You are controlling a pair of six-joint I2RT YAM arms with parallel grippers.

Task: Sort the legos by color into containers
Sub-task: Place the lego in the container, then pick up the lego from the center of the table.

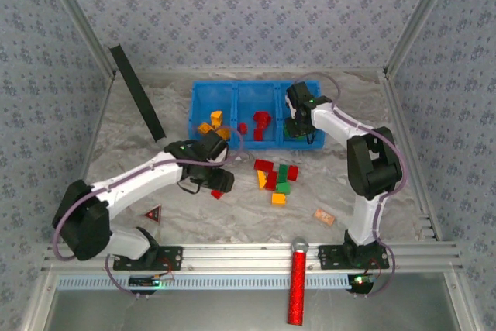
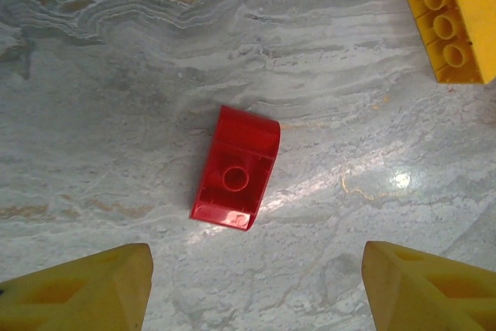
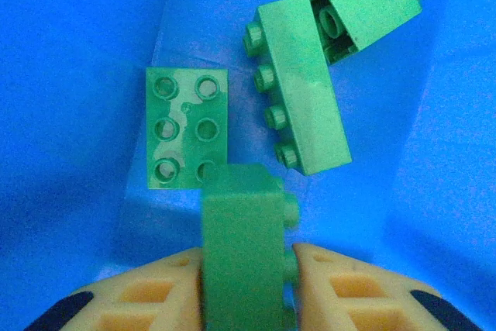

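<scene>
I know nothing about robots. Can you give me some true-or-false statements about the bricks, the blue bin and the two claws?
1. The right gripper holds a green brick over the blue bin. True.
2. The left gripper is clamped on a red brick. False: its fingers stand open and the brick lies untouched on the table.
3. Three green pieces lie in the bin below the right gripper. True.
4. The bin's middle compartment holds yellow bricks. False: it holds red ones; the yellow ones are in the left compartment.
5. Every brick is in the bin. False: several loose bricks lie on the table.
</scene>
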